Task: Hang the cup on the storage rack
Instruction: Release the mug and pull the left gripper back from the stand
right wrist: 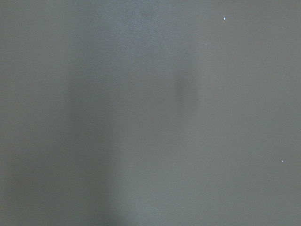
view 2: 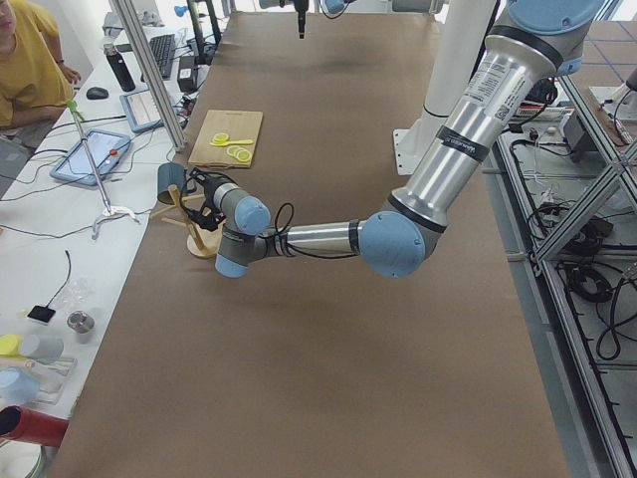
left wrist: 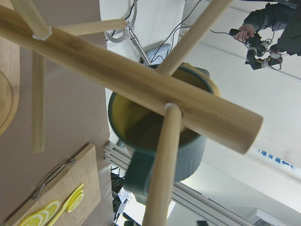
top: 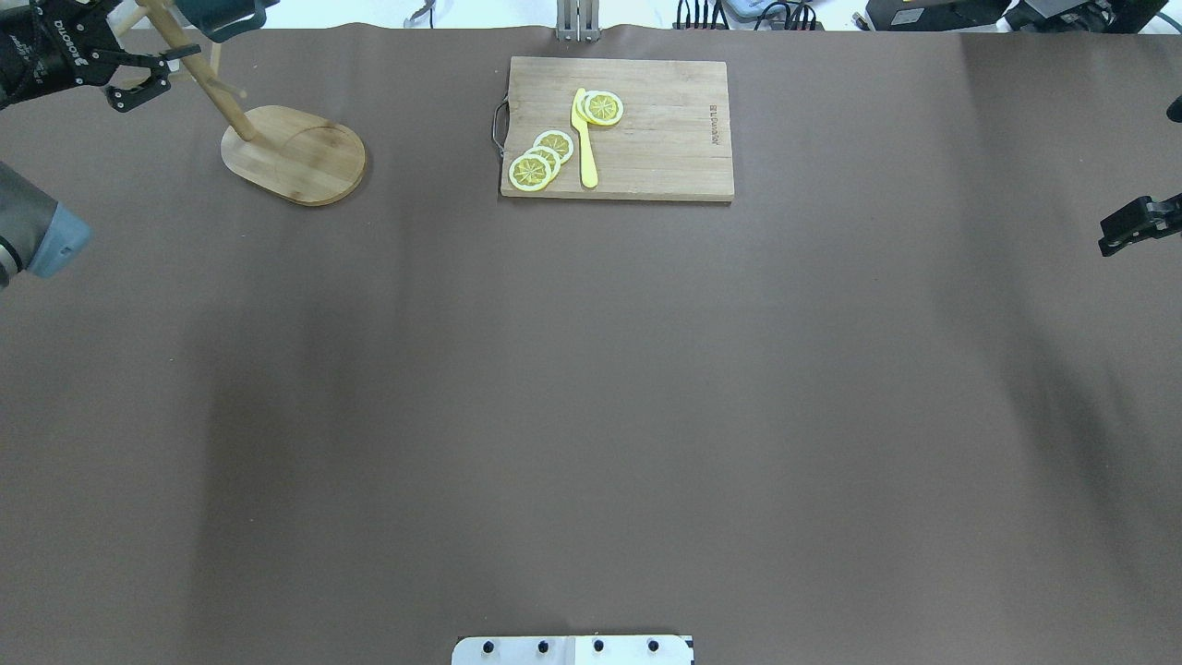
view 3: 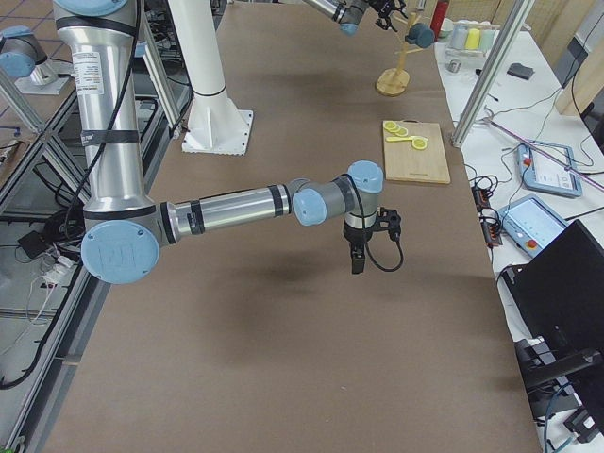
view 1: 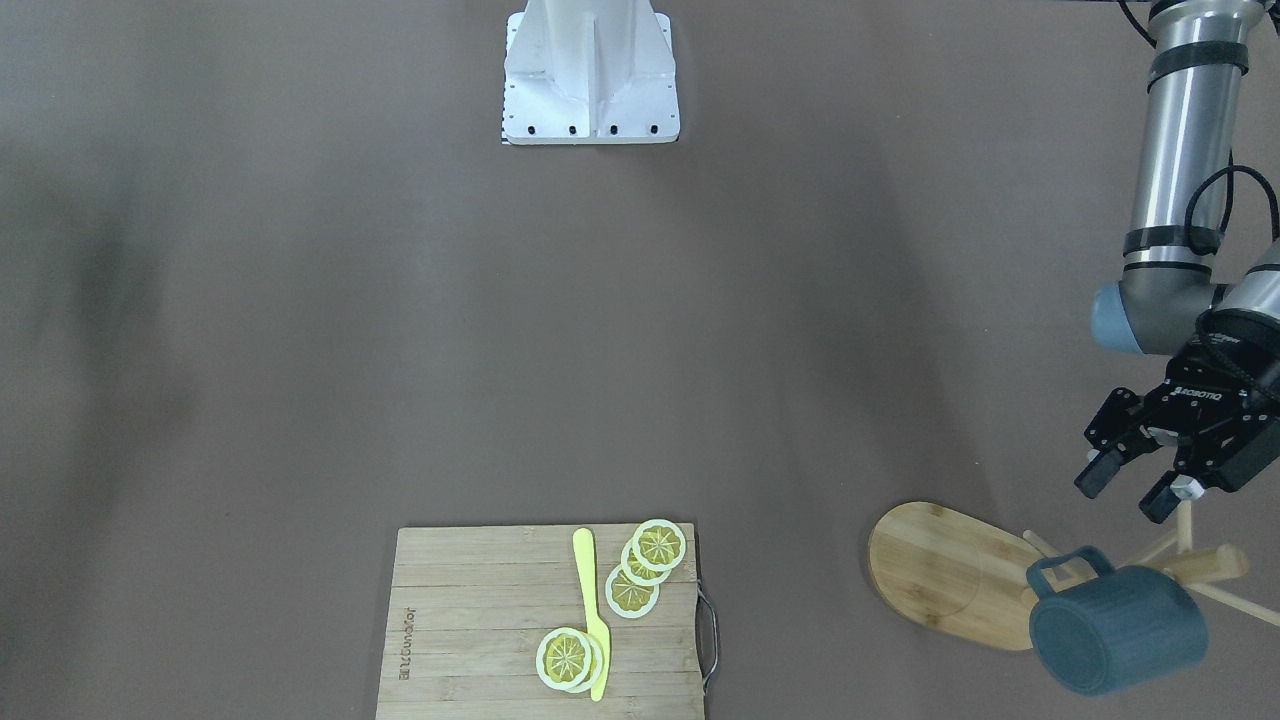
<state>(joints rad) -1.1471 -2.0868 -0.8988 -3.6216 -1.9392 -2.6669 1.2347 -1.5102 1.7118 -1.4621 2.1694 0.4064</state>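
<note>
Showing a brown worktop [top: 591, 416] with a bamboo cutting board [view 1: 480, 620] at the edge farthest from the robot, well apart from the storage rack [view 1: 945, 575] on the robot's left. Lying on the board: a yellow knife [view 1: 592, 620] among lemon slices [view 1: 632, 592] (flat rounds, several overlapping), with a metal handle at the board's rack-side end.

Hovering just beside the rack's upper pegs: the left tool [view 1: 1128, 488], fingers spread apart and gripping nothing, clear of the cup [view 1: 1115, 625]. Cannot tell whether one finger touches the nearest peg tip. Crossing the left wrist view: the rack's thick post and thin pegs, partly hiding the cup behind them. Held over bare worktop well away on the other side: the right tool [view 3: 357, 262], pointing downward; cannot tell whether open or closed.

Hanging on the rack, off the worktop: the dark blue-grey cup, open mouth over a thin peg, body tilted. Seen through the pegs in the left wrist view: a yellow-olive inside, empty.

Counting up: one cup, one rack, one cutting board, one knife, five lemon slices (three in one overlapping group, two in another), two tools.
</note>
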